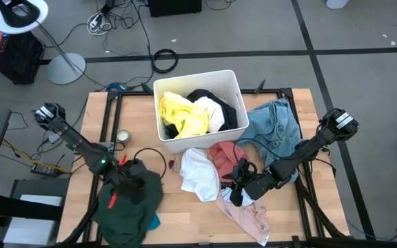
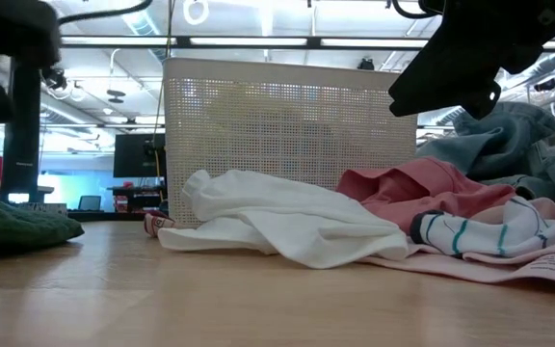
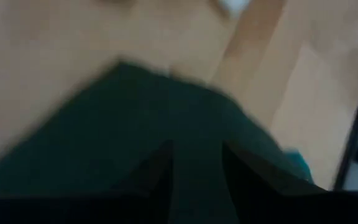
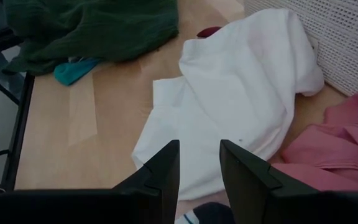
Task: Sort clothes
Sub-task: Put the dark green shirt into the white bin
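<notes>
A dark green garment (image 1: 126, 207) lies heaped at the table's near left, and my left gripper (image 1: 135, 184) is open right over it; the garment fills about the lower half of the left wrist view (image 3: 135, 118). My right gripper (image 4: 196, 163) is open above a white garment (image 4: 229, 93), which lies on the table next to a pink garment (image 1: 222, 155). A paler pink one (image 1: 247, 215) and a striped white one (image 2: 489, 231) lie nearby. Light blue denim (image 1: 274, 131) is at the far right. The white bin (image 1: 234, 86) holds yellow (image 1: 181, 114), white and black clothes. My left gripper points down at the dark green garment's far part (image 3: 194, 124), with cloth showing between its open fingers. I cannot tell whether the fingers touch it.
A teal cloth (image 4: 76, 68) sticks out from under the green garment. A roll of tape (image 1: 123, 136) and a black cable loop (image 1: 150, 158) lie left of the bin. Bare wood (image 1: 178, 220) shows at the near middle. Black frame rails (image 1: 105, 120) run along the table's sides.
</notes>
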Motion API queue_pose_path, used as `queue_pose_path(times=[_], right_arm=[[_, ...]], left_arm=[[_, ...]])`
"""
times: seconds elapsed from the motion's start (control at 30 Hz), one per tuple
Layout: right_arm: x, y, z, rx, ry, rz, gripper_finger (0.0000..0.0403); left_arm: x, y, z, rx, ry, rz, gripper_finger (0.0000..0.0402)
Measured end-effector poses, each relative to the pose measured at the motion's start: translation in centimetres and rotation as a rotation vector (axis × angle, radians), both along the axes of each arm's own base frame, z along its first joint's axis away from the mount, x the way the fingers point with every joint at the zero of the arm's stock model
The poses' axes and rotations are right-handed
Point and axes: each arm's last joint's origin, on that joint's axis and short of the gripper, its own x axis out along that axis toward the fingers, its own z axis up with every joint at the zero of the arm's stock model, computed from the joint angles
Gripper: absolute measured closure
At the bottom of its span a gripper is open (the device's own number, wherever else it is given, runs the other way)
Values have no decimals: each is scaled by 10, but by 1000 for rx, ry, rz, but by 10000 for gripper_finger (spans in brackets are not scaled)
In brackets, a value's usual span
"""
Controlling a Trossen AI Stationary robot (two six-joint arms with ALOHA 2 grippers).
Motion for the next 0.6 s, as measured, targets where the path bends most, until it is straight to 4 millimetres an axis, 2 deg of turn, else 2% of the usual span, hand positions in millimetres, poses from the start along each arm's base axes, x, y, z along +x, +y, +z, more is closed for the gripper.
queue_pose_path(times=[0.13,0.33,0.6], right_arm=[[0,0,0,-2,2,1,288],[-1,0,-1,-9,10,2,288],[-1,0,-2,-22,30,27,288]], left_arm=[[-9,-6,-2,-76,96,7,259],[-25,-10,-11,-37,229,86,259],[-21,-24,-38,60,333,111,260]])
